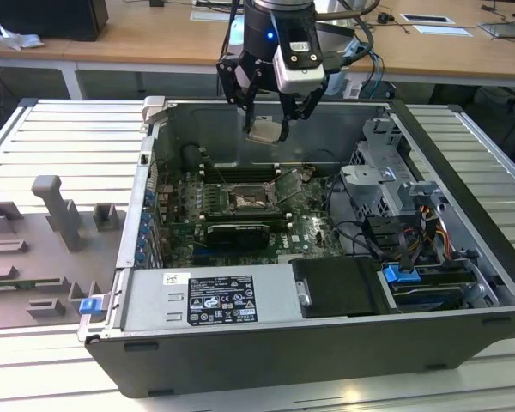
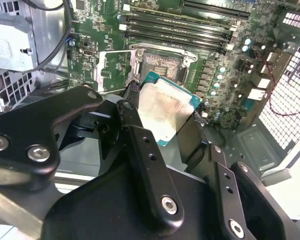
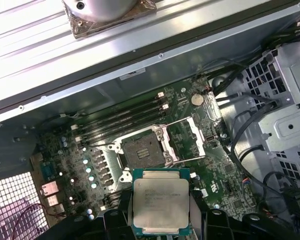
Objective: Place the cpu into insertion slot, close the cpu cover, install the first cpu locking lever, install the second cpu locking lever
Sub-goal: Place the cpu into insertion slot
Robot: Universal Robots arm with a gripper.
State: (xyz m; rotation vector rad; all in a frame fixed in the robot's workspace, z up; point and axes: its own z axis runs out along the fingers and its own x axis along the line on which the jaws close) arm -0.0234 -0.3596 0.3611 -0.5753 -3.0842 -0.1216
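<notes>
My gripper (image 1: pixel 267 129) hangs above the open computer case, shut on the cpu (image 1: pixel 263 131) by two opposite edges. The chip's pale metal face shows in both wrist views (image 2: pixel 165 111) (image 3: pixel 160 200), with black fingers (image 2: pixel 135 120) (image 3: pixel 124 207) on either side. Below on the green board lies the insertion slot (image 1: pixel 251 199) (image 2: pixel 162 65) (image 3: pixel 142 149), a dark square with nothing in it. The cpu cover (image 3: pixel 187 137) (image 2: pixel 115 72) (image 1: pixel 290 184) stands swung open beside the slot. The chip hovers well above the slot and apart from it.
Long black memory slots (image 1: pixel 240 172) run behind the socket and a black card (image 1: pixel 236 232) lies in front of it. A drive cage with cables (image 1: pixel 395 189) fills the exterior view's right; the power supply (image 1: pixel 210 299) sits at the front. A grey fixture tray (image 1: pixel 43 249) lies outside the case.
</notes>
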